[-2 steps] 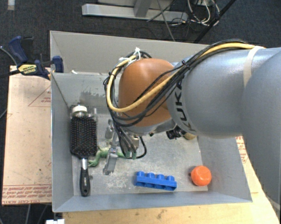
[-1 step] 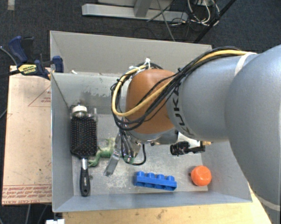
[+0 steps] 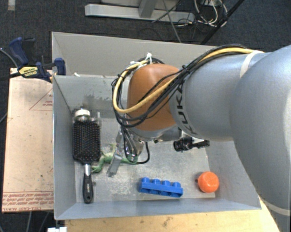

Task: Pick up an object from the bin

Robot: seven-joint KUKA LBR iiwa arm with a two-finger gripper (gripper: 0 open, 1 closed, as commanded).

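Note:
My gripper (image 3: 113, 167) reaches down under the orange wrist cover into the bin's left-middle part, right beside a small green thing (image 3: 105, 160) that lies on the floor. Its tip touches or nearly touches the green thing's right side. A black hairbrush (image 3: 86, 143) lies just left of them, bristles up, its handle pointing toward the front wall. A blue toy brick (image 3: 161, 187) with studs lies on its side to the front right of the gripper.
An orange ball-like thing (image 3: 208, 182) rests near the front right corner. A small silver round thing (image 3: 81, 114) sits at the brush's far end by the left wall. The arm and its cables cover the back and right of the bin.

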